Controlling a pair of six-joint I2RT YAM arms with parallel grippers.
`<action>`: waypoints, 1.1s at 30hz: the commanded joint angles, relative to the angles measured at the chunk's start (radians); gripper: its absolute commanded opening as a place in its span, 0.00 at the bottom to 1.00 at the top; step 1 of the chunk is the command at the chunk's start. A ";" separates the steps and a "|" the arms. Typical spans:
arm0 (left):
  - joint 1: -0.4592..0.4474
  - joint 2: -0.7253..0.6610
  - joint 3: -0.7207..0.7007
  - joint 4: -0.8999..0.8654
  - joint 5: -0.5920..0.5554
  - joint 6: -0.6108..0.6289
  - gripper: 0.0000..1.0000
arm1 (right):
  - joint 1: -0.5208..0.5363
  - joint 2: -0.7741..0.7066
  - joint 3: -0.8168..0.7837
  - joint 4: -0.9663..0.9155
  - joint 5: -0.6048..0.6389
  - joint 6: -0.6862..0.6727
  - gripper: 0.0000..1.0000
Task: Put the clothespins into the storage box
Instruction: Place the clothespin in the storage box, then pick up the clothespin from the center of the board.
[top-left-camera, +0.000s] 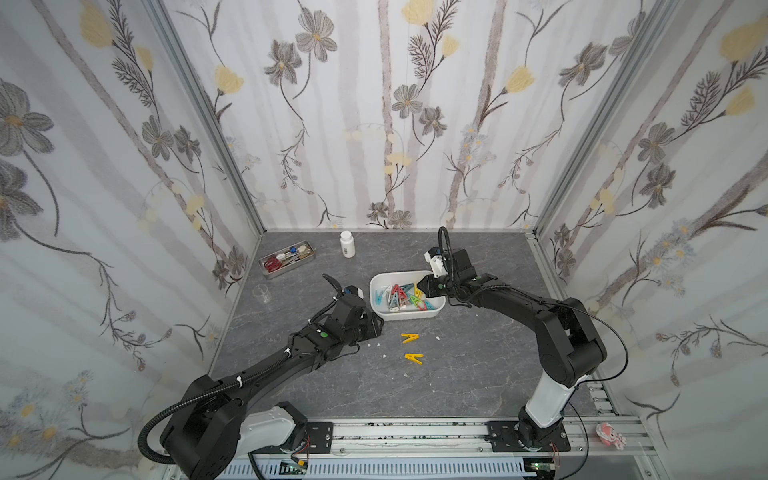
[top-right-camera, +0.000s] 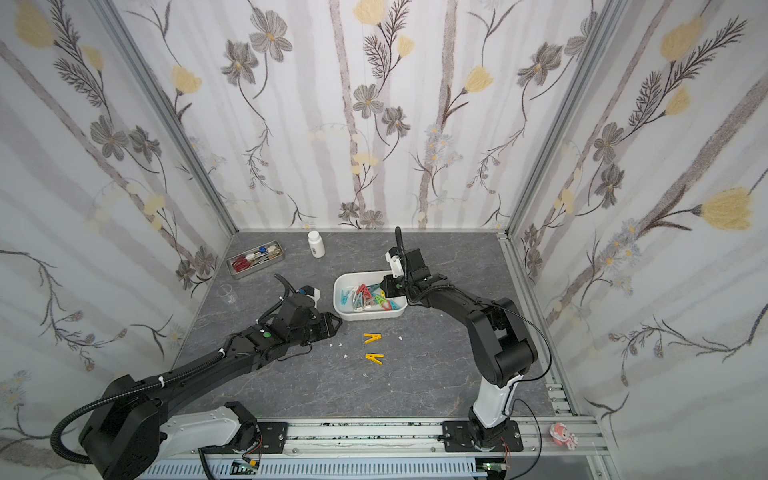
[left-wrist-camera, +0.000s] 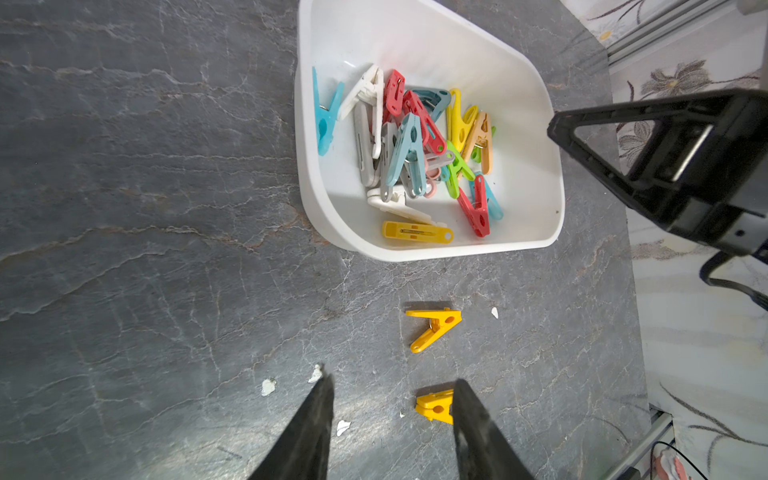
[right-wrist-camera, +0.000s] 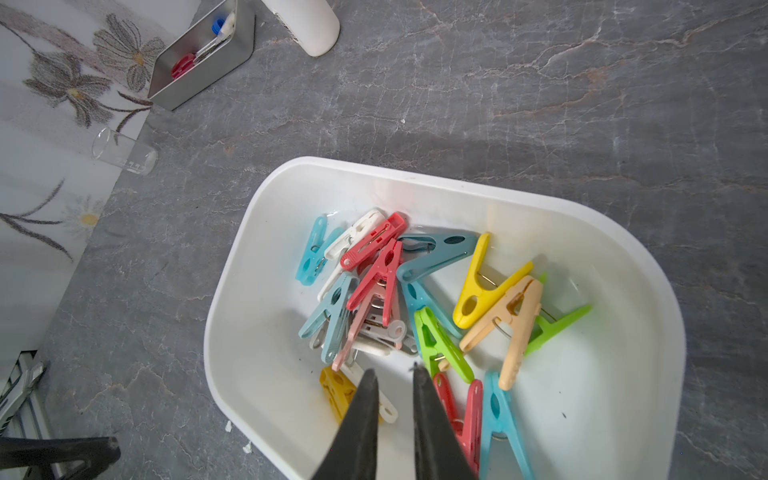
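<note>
The white storage box sits mid-table and holds several clothespins in a mixed-colour heap. Two yellow clothespins lie on the table in front of it, also seen in the left wrist view. My left gripper hovers open over the table; one finger hides part of the nearer yellow pin. My right gripper hangs over the box's right end with a narrow gap between its jaws and nothing in it.
A grey metal tray of tools, a white bottle and a small glass beaker stand at the back left. White crumbs dot the table near the left gripper. Patterned walls close three sides.
</note>
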 joint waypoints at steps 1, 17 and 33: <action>-0.012 0.018 0.020 -0.026 -0.006 -0.022 0.46 | 0.004 -0.030 -0.024 0.016 -0.006 -0.005 0.19; -0.279 0.149 0.120 -0.162 -0.009 -0.233 0.46 | 0.005 -0.157 -0.147 0.036 0.007 -0.024 0.19; -0.447 0.374 0.281 -0.258 -0.044 -0.370 0.43 | 0.003 -0.267 -0.297 0.122 -0.040 -0.009 0.20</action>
